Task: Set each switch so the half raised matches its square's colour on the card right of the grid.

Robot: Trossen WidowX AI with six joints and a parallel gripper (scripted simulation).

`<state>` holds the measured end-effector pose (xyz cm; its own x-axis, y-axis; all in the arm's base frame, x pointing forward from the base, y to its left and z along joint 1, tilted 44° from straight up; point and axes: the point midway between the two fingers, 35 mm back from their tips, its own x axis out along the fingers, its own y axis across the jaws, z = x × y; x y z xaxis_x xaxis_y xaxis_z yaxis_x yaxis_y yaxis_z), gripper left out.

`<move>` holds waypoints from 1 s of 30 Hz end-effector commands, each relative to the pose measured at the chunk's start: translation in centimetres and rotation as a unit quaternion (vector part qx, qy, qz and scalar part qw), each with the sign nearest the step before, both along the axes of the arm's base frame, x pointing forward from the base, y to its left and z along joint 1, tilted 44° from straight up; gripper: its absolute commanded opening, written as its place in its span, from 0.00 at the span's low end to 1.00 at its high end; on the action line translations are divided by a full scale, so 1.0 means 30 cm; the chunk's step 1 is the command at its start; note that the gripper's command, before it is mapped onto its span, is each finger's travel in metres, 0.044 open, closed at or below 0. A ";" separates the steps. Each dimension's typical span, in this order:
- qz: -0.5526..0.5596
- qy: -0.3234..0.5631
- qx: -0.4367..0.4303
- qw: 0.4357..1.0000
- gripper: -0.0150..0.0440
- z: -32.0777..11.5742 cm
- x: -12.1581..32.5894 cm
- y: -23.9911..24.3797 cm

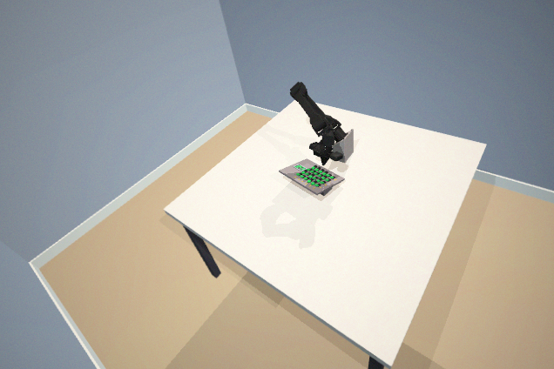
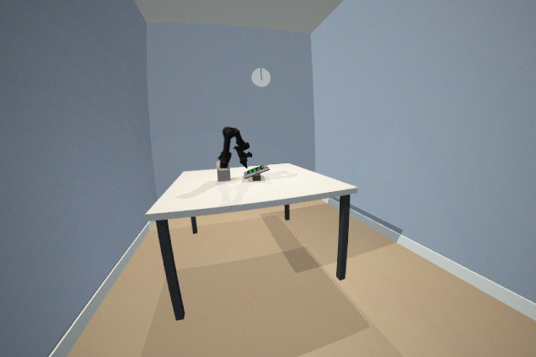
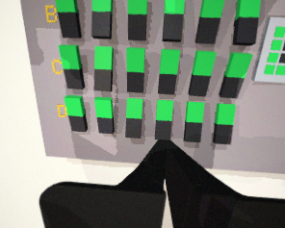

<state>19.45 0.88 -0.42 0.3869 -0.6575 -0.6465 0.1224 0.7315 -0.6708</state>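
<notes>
White table (image 1: 381,238) (image 2: 259,196), blue-grey walls (image 1: 381,33) (image 2: 415,84), round wall clock (image 2: 265,80), tan floor (image 1: 111,257) (image 2: 242,309)

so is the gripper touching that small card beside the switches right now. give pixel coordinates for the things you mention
Apart. The wrist view shows bare panel (image 1: 287,171) (image 2: 265,167) (image 3: 267,129) between the gripper (image 1: 323,163) (image 2: 246,166) (image 3: 163,145) and the card (image 1: 299,167) (image 3: 275,58).
</notes>
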 end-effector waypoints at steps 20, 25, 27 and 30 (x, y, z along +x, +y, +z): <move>0.002 0.005 -0.008 1.000 0.25 -0.049 0.016 -0.057; 0.002 0.005 -0.009 1.000 0.25 -0.060 0.022 -0.068; 0.002 0.005 -0.009 1.000 0.25 -0.060 0.022 -0.068; 0.002 0.005 -0.009 1.000 0.25 -0.060 0.022 -0.068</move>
<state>20.39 -0.84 -1.98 0.3905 -0.6583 -0.6435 0.1244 0.7303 -0.6717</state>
